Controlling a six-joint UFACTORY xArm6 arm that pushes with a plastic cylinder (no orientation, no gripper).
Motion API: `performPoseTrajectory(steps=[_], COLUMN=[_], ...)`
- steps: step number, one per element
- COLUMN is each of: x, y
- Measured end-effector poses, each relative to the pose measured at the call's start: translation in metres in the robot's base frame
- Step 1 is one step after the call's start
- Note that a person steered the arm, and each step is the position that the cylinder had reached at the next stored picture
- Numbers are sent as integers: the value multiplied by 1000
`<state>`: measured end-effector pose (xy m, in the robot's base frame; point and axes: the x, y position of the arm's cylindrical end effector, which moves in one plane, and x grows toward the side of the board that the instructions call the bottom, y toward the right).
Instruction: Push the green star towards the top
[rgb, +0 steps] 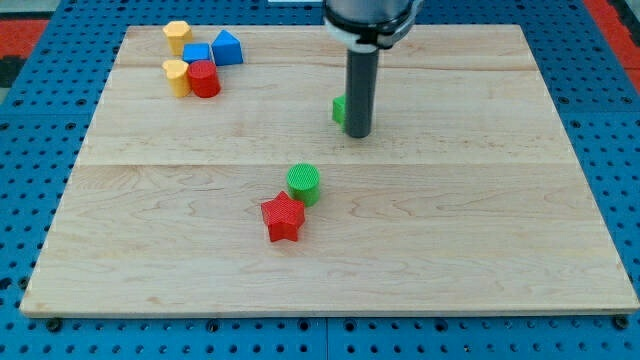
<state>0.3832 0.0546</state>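
While my rod is hanging straight down from the view's top, upright and not leaning, my tip (358, 133) is resting on the wooden board (480, 250) a little right of centre and in its upper half. I am carrying no claw at all, only this dark rod, so nothing is open, shut or held.

My rod is covering most of the green block (339, 110). Only a small green sliver is showing at the rod's left edge, pressed against it or just behind it; I cannot tell which. Its star shape cannot be made out from that sliver, and neither can the way its points are facing or any long axis.

Well below and to the left, near the board's middle, a green cylinder (304, 184) is standing upright, touching the red star (283, 217) just beneath it.

Far off in the board's top left corner, five blocks are crowding together: a yellow block (177, 35), a blue cube (197, 53), a blue block with a peaked top (228, 47), a second yellow block (176, 76) and a red cylinder (205, 79).
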Motion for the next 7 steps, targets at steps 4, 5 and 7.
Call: performPoseTrajectory(steps=[4,5,7], x=[-68,-52,-111], y=[-6,-6,-43])
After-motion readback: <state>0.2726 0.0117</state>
